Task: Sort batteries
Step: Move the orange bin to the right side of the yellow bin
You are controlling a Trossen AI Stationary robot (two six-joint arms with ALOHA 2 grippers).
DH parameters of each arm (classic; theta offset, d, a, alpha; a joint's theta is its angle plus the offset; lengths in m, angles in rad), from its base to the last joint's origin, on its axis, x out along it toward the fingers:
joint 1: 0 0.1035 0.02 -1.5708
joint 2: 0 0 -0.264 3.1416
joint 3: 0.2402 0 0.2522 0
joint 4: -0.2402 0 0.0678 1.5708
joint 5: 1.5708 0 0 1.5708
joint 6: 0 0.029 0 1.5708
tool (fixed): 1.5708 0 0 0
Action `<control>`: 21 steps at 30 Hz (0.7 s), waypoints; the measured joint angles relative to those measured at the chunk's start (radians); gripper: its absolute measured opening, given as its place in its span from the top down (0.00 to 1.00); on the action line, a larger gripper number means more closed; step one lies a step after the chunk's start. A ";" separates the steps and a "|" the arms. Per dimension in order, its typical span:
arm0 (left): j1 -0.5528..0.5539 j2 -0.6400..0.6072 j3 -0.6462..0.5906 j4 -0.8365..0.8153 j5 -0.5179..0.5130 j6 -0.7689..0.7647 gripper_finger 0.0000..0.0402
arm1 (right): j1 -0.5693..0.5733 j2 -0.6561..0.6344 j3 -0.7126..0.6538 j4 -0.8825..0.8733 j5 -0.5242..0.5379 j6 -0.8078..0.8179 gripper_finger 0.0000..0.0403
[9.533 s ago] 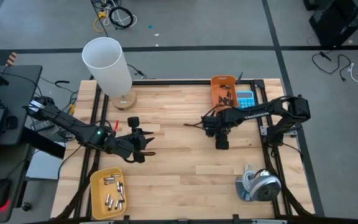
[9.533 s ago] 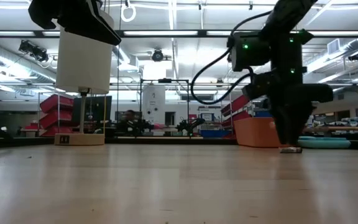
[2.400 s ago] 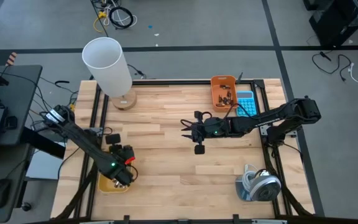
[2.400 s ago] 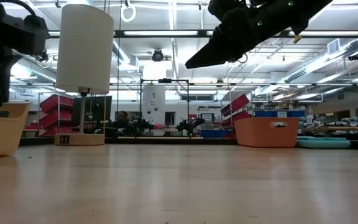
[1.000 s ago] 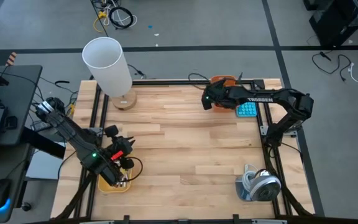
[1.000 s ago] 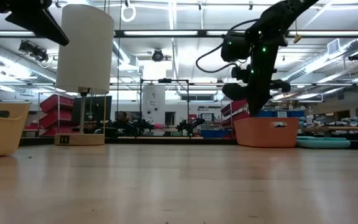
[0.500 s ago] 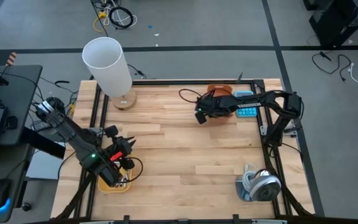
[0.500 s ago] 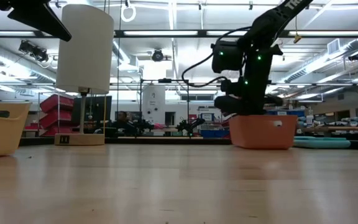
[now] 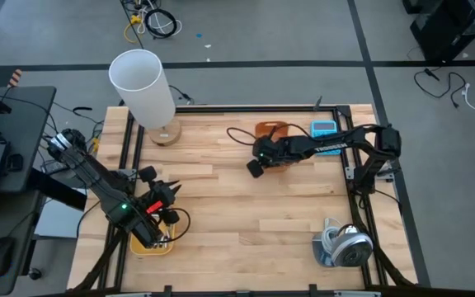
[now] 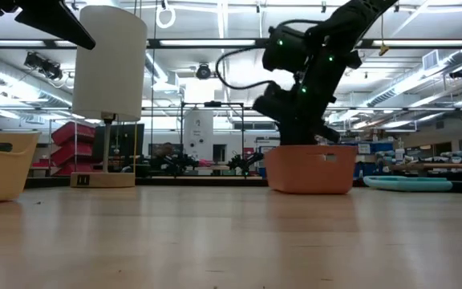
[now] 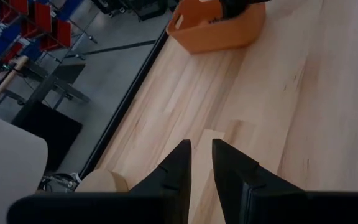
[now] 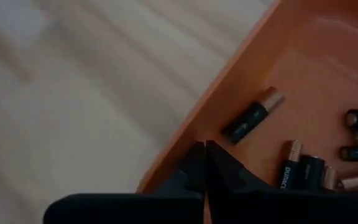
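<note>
Orange plastic — the bin (image 12: 303,81) — was pinched at its rim by the right end effector (image 12: 204,163), whose fingers were fully closed on the wall. Dark batteries (image 12: 252,116) lay inside that bin, toward the table's (image 9: 246,206) back right. Over the yellow bin (image 9: 148,244) at the front left, the left end effector (image 11: 201,163) was held slightly parted, with nothing between its fingers.

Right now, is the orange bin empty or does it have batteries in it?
Not empty. The right wrist view shows several dark batteries lying inside the orange bin, with the right pincer shut on its rim.
</note>
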 joint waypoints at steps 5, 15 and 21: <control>0.000 0.000 0.000 0.003 -0.013 0.000 0.83 | 0.059 0.003 0.000 0.104 -0.058 -0.009 1.00; 0.000 0.000 0.000 0.018 -0.023 0.000 0.83 | 0.167 0.005 0.000 0.162 -0.169 -0.015 1.00; 0.000 0.000 0.000 0.018 -0.055 0.000 0.83 | 0.233 0.005 0.000 0.161 -0.363 -0.078 1.00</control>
